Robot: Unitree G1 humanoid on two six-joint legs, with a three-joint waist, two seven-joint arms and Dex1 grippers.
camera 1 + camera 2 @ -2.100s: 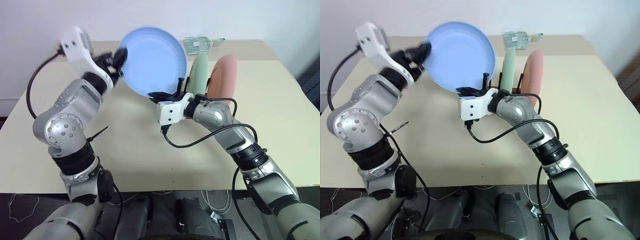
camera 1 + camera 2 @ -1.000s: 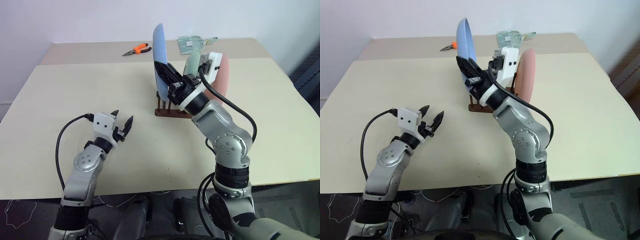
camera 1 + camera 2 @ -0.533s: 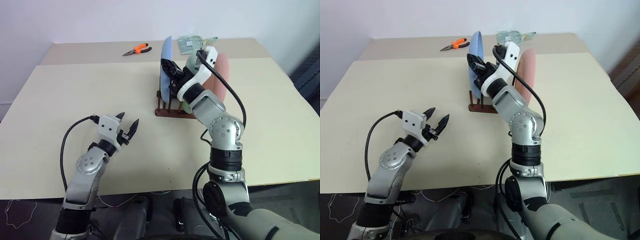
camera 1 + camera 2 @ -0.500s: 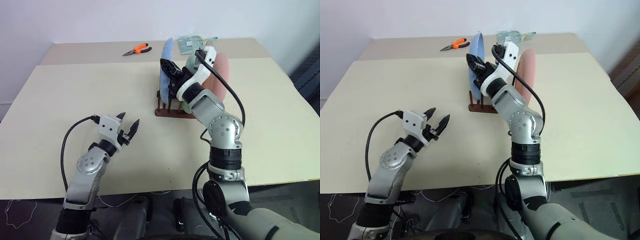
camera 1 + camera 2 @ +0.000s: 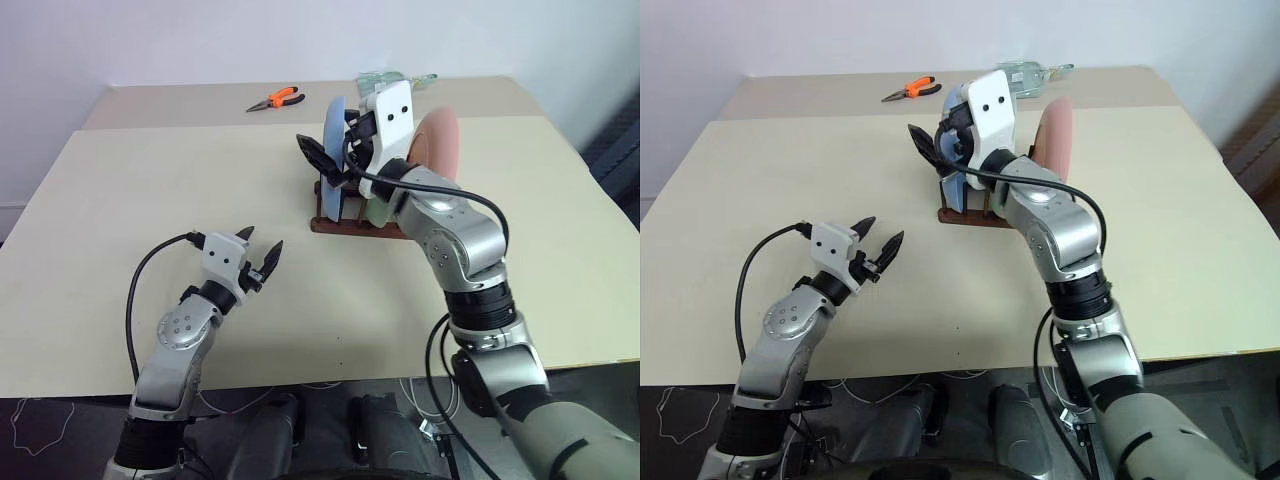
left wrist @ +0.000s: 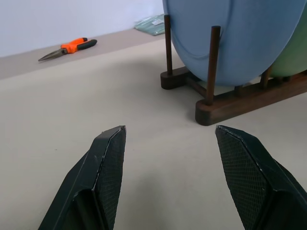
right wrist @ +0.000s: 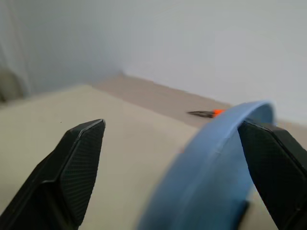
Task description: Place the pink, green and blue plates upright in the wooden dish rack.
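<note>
Right gripper (image 7: 170, 158) fingers spread wide astride the blue plate (image 5: 334, 155), released; left gripper (image 6: 182, 139) fingers open, empty.

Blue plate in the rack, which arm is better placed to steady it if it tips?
Right. Its open pincer straddles the blue plate rim at the wooden dish rack; the left pincer hangs nearer the robot.

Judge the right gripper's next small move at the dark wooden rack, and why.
Probably lift the right gripper back off the round blue plate. Its jaws are open around the rim, and the plate stands between the dark wooden peg rack's pegs beside the green plate.
</note>
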